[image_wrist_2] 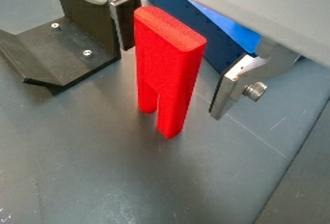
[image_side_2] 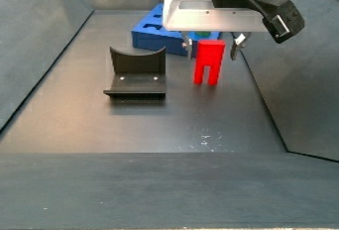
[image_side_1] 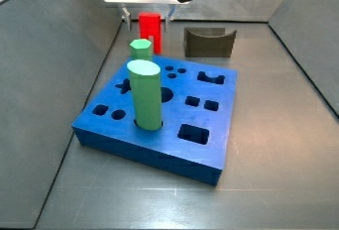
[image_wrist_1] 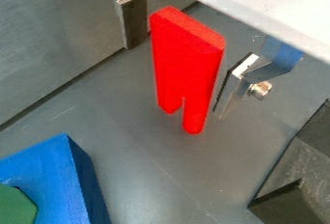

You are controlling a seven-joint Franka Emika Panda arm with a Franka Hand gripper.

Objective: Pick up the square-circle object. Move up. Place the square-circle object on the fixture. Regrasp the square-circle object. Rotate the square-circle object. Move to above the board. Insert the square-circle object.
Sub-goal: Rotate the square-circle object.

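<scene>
Square-circle object (image_wrist_2: 168, 69) between gripper (image_wrist_2: 180, 59) fingers (image_wrist_2: 234, 81)

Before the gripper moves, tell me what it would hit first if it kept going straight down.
The gripper points down with the square-circle object upright between its open fingers. Going straight down, the fingertips would probably meet the grey floor beside the peg's pronged end; the fingers seem not to touch the peg.

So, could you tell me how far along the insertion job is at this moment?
Nothing looks finished yet. The square-circle object stands upright on the floor, prongs down, beside the fixture, not on it. In hand: the gripper sits around the peg, fingers either side, but the pads are open and not holding it. Left: lifting, placing on the fixture, regrasping, rotating, and insertion into the board.
</scene>
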